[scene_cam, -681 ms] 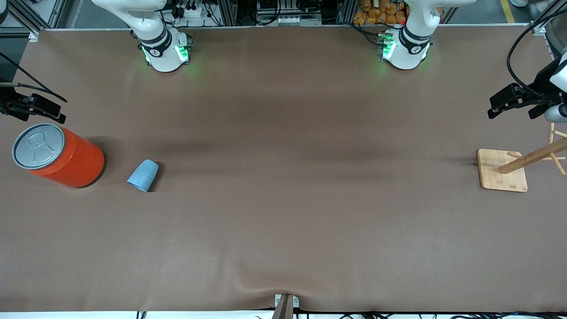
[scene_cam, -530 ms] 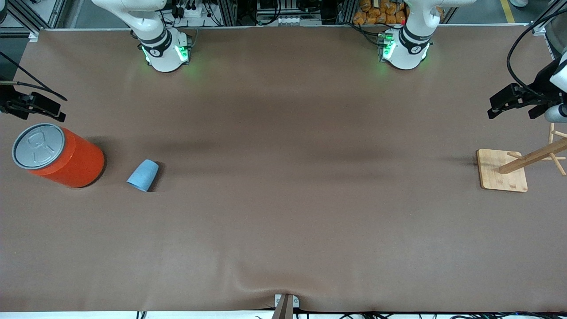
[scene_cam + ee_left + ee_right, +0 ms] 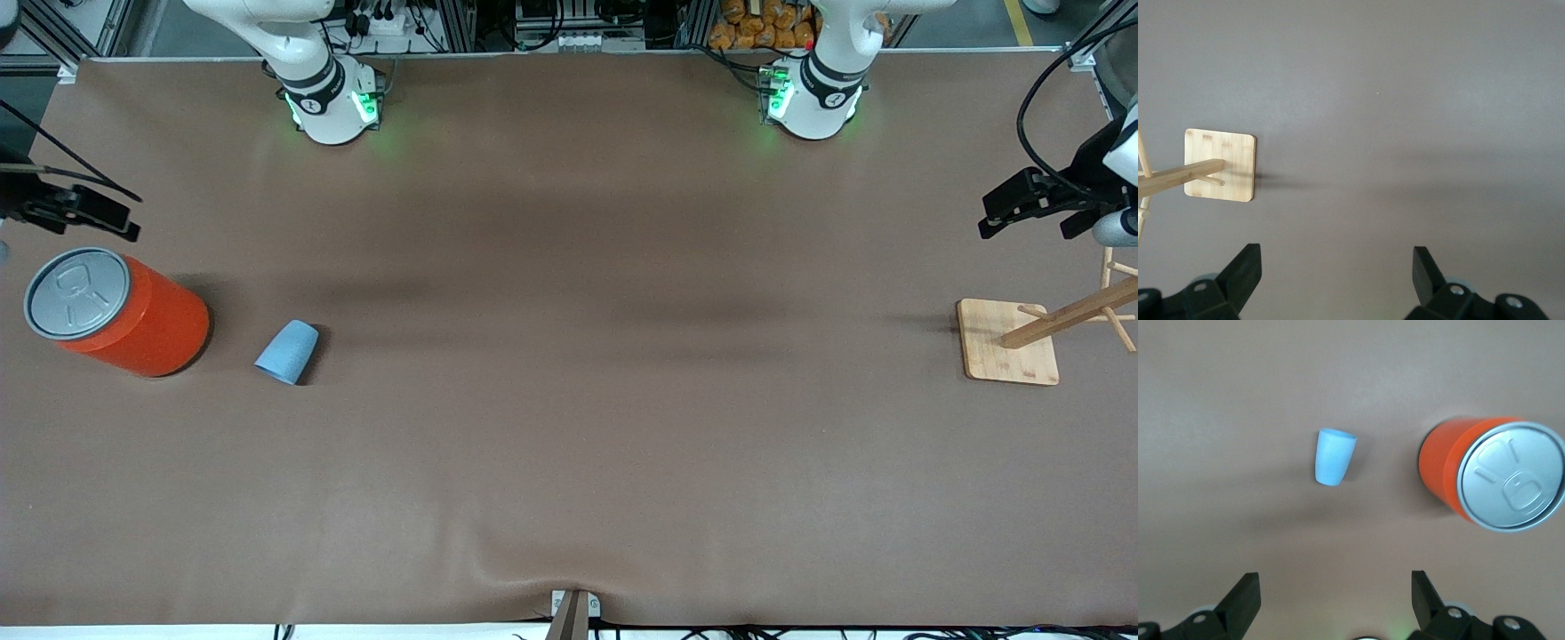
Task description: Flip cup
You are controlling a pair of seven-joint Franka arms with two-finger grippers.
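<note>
As seen from the front, the cup lies on its side on the table, beside the orange can, toward the right arm's end. Right gripper hangs near the can; left gripper is up by the wooden rack, arm waiting. Left wrist view: fingers spread wide, nothing between, rack base below. Right wrist view: fingers wide apart, empty; cup and can apart, not touching.
</note>
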